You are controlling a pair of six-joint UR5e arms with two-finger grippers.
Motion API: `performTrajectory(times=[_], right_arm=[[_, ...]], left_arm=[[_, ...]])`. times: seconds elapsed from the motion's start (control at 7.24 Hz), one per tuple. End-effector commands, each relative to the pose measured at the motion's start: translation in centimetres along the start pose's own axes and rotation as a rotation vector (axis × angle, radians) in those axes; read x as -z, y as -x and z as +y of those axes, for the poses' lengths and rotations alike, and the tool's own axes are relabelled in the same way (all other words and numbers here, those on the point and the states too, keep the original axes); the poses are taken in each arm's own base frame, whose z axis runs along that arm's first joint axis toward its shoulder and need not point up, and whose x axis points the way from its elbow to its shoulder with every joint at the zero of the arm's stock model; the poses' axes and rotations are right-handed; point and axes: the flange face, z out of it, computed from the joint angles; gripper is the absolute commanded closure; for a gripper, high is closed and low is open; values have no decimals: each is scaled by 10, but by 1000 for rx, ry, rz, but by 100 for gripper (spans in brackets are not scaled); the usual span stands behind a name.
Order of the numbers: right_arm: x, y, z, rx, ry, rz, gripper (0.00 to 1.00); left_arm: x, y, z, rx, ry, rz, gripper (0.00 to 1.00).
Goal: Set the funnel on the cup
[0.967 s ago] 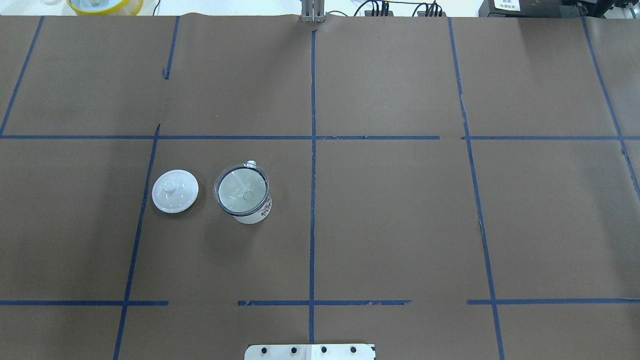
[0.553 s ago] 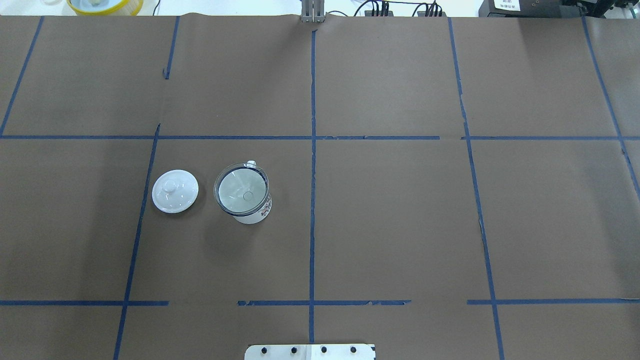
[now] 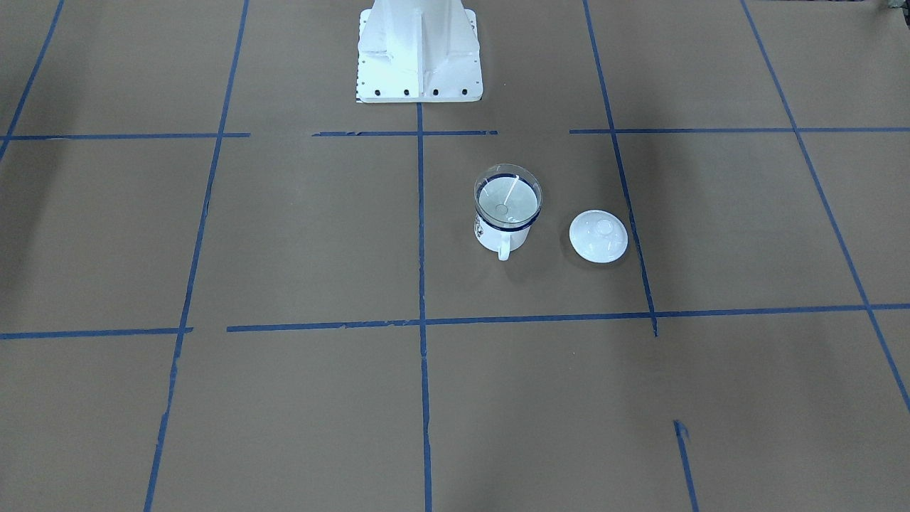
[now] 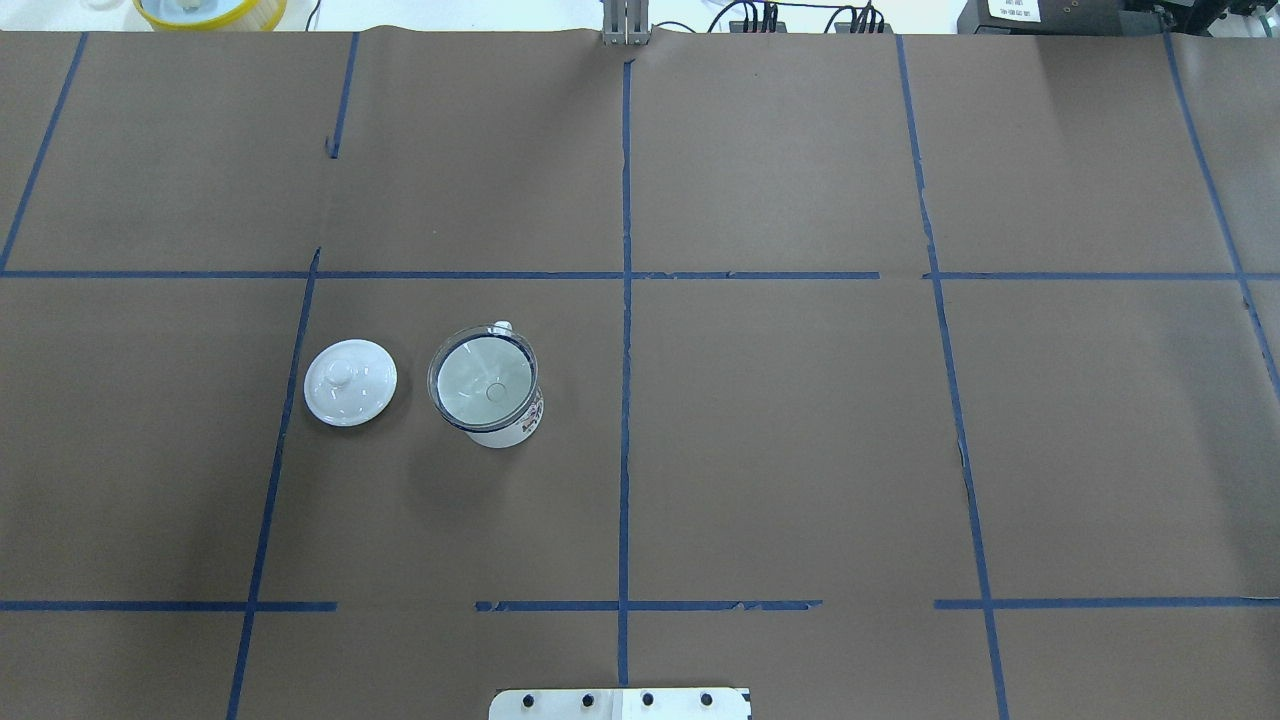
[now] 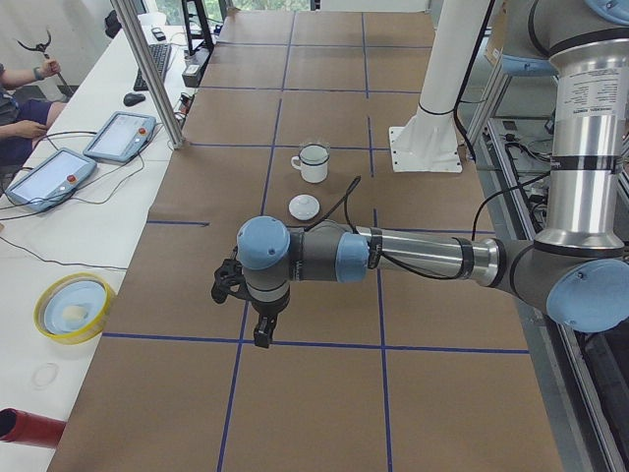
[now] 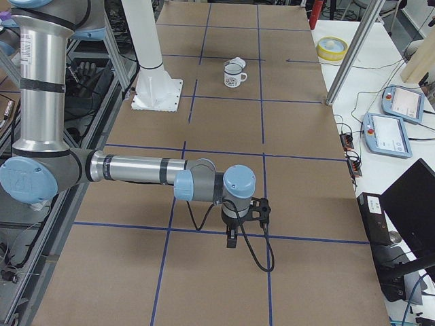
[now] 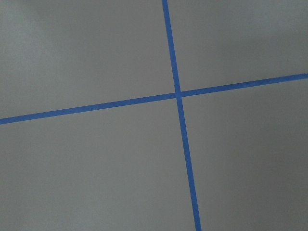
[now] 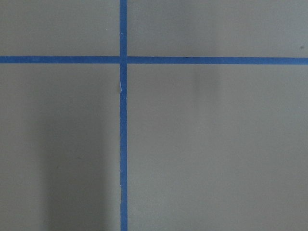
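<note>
The clear funnel (image 4: 483, 378) sits in the mouth of the white cup (image 4: 512, 428), rim on the cup's dark blue rim; both also show in the front view, funnel (image 3: 507, 198) and cup (image 3: 498, 240). The cup stands left of the table's middle line. No gripper shows in the overhead or front views. My left gripper (image 5: 257, 332) hangs far from the cup at the table's left end. My right gripper (image 6: 232, 239) hangs at the right end. From these side views I cannot tell whether either is open or shut. The wrist views show only brown paper and blue tape.
A round white knobbed lid (image 4: 350, 382) lies just left of the cup. The robot's white base (image 3: 418, 50) stands at the near middle edge. A yellow bowl (image 4: 210, 10) sits beyond the far left corner. Control tablets (image 5: 120, 136) lie on the side bench.
</note>
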Motion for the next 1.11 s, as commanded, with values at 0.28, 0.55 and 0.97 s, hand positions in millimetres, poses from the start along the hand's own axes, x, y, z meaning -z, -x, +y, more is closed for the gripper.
performTrajectory(times=[0.28,0.55,0.97], right_arm=[[-1,0,0,-1,1,0,0],[0,0,0,0,0,0,0],[0,0,0,0,0,0,0]], left_arm=[[-14,6,-1,10,27,3,0],[-15,8,-6,12,31,-1,0],[-51,42,8,73,94,9,0]])
